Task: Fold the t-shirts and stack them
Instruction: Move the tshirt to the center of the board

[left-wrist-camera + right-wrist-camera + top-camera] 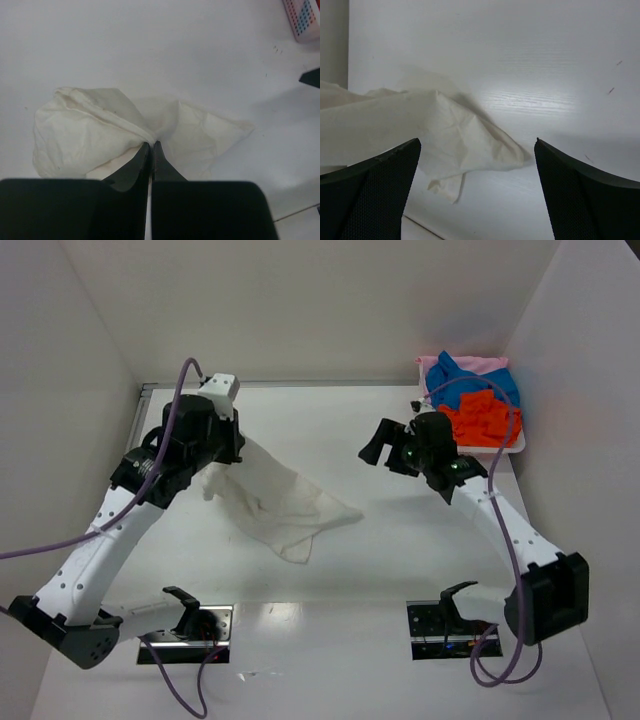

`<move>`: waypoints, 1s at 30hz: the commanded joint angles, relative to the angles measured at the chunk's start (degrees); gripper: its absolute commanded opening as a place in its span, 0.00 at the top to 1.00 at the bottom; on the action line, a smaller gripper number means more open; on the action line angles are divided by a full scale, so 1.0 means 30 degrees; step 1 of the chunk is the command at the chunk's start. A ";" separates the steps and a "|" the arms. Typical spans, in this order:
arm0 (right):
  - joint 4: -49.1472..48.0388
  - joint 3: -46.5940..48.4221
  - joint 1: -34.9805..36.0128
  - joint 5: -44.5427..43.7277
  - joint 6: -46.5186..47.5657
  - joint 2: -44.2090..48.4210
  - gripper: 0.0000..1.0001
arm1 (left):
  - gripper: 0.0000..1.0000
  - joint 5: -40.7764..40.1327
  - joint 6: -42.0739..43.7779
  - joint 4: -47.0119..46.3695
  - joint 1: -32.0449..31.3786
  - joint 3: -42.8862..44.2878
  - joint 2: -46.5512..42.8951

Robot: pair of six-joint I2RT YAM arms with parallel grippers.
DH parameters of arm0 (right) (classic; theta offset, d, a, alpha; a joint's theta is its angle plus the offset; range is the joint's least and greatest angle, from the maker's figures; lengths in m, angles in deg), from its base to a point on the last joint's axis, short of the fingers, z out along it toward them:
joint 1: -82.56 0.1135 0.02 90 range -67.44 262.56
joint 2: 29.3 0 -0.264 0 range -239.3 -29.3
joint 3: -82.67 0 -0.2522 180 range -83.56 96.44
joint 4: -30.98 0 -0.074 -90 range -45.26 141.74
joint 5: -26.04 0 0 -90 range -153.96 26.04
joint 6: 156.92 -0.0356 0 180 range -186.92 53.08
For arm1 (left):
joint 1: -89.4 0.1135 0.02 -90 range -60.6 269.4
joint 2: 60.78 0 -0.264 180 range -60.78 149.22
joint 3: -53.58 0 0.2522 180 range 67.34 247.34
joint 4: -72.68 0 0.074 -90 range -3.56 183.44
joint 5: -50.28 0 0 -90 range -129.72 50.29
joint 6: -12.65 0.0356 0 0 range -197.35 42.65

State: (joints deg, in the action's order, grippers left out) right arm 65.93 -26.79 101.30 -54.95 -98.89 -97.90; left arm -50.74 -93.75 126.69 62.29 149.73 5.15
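Geometry: off-white t-shirt (275, 502) lies bunched on the table (400, 570), left of centre. Its long axis runs on a diagonal, from the far-left end under my left arm down to a free pointed corner at the near right.

My left gripper (150, 146) is clamped on it: jaws together with a ridge of cloth pinched at the tips, and the fabric fans out both ways from the pinch. That end is lifted well off the table. The rest drapes down and rests flat.

My right gripper (476, 142) has its jaws wide apart with nothing between them. It hangs right of the shirt, apart from it, and faces it. The free corner lies to its left and nearer the bases, closer to this hand than any other part of the cloth. So the right arm is my pick for the second grab, I think, approaching along the axis toward that tip.

Cloth looks thin, creased and folded over itself. I can't make out sleeves or a neckline, so I can't say which edge that corner belongs to.

Others wait far right: blue t-shirt (470, 380), orange-red t-shirt (485, 420) and pink t-shirt (480, 363), heaped in the tray (505, 449), unfolded.
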 commanded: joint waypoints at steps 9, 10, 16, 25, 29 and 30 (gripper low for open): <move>-1.0805 -0.0116 0.2477 0.3440 0.2772 -0.3495 0.00 | 1.00 0.6420 0.1189 0.1052 0.0102 -0.2209 -0.2319; -1.0813 0.0348 0.2686 0.3266 0.2774 -0.3936 0.00 | 1.00 0.6690 0.1365 0.1056 0.0102 -0.1919 -0.2928; -0.9556 0.2489 0.4236 0.3001 0.3475 -0.7918 0.00 | 1.00 0.7566 0.0110 0.2838 0.0102 -0.2177 -0.5979; -0.9554 0.2667 0.5061 0.1010 0.3534 -0.8277 0.00 | 0.32 0.9685 -0.2381 0.4601 0.0102 -0.5461 -0.6594; -0.9144 0.2493 0.5061 0.0337 0.3741 -0.7544 0.00 | 0.06 0.8016 -0.3114 0.4601 0.0102 -0.5635 -0.6596; -0.9144 0.2492 0.5061 0.0335 0.3915 -0.7283 0.00 | 0.02 0.6909 -0.3406 0.4601 0.0102 -0.5637 -0.6335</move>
State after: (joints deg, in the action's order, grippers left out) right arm 40.09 -21.13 116.49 -50.99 -89.23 -123.86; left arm -25.54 -100.46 141.31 62.33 132.16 -13.25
